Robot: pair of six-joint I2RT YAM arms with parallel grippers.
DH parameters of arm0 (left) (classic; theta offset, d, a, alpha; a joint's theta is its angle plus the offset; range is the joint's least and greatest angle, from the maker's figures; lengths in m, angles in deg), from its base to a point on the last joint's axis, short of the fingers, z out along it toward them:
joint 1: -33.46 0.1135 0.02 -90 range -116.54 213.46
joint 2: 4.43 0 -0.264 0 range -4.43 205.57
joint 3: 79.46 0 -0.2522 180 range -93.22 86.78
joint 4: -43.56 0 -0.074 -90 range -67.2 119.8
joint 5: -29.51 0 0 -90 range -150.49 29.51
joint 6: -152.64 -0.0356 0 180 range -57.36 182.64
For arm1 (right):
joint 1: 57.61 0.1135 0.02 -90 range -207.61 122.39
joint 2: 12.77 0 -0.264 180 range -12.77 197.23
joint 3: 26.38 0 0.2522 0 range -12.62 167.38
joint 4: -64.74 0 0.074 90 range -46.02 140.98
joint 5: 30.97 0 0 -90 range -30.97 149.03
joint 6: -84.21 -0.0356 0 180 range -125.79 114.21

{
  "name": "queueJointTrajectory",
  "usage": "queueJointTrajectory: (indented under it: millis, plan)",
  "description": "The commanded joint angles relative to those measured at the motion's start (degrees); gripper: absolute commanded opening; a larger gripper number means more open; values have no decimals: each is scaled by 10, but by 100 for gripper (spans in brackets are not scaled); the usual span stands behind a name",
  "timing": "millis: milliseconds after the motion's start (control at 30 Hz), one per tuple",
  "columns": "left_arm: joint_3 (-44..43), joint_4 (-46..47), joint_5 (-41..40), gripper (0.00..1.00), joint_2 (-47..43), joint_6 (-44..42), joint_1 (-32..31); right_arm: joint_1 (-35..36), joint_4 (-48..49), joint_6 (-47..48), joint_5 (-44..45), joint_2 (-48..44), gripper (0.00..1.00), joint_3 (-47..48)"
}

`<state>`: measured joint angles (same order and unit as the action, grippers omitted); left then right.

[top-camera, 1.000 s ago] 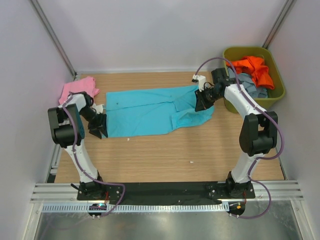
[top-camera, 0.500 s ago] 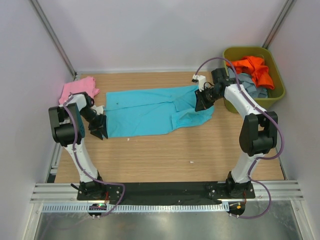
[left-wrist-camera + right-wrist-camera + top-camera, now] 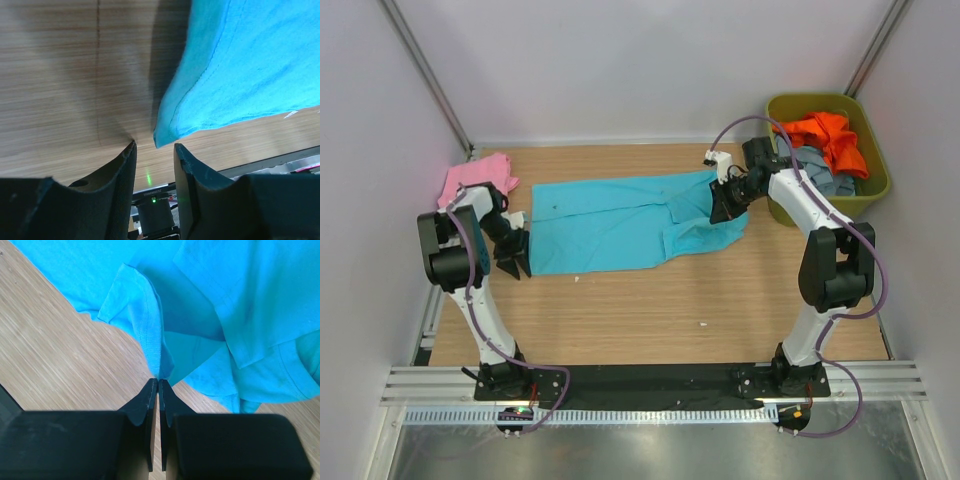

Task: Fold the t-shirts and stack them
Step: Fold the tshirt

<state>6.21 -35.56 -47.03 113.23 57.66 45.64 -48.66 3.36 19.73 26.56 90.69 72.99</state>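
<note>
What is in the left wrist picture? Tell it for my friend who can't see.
A corner of the turquoise t-shirt sits right at the tips of the left gripper, which is open and not pinching it. The shirt fills the upper right, and the wooden table fills the rest.

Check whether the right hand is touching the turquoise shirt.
Touching. The right wrist view shows the right hand shut on a raised fold of the turquoise shirt, which runs straight into its closed fingertips.

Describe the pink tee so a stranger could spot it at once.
Start at the wooden table and look to its far left corner. The pink tee lies folded there, just beyond the left end of the spread turquoise tee. It is the only pink cloth in view.
</note>
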Motion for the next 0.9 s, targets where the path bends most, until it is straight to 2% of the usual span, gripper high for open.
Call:
queueJointTrajectory:
  millis: [0, 733, 867]
  plan:
    - [-24, 39, -13, 37, 20, -3, 4, 2, 15, -2, -1, -26, 10, 2]
    - [-47, 29, 33, 29, 49, -13, -16, 2, 14, 1, 11, -36, 10, -11]
    - [-48, 27, 31, 21, 49, -14, -17, 2, 17, 1, 13, -38, 10, -13]
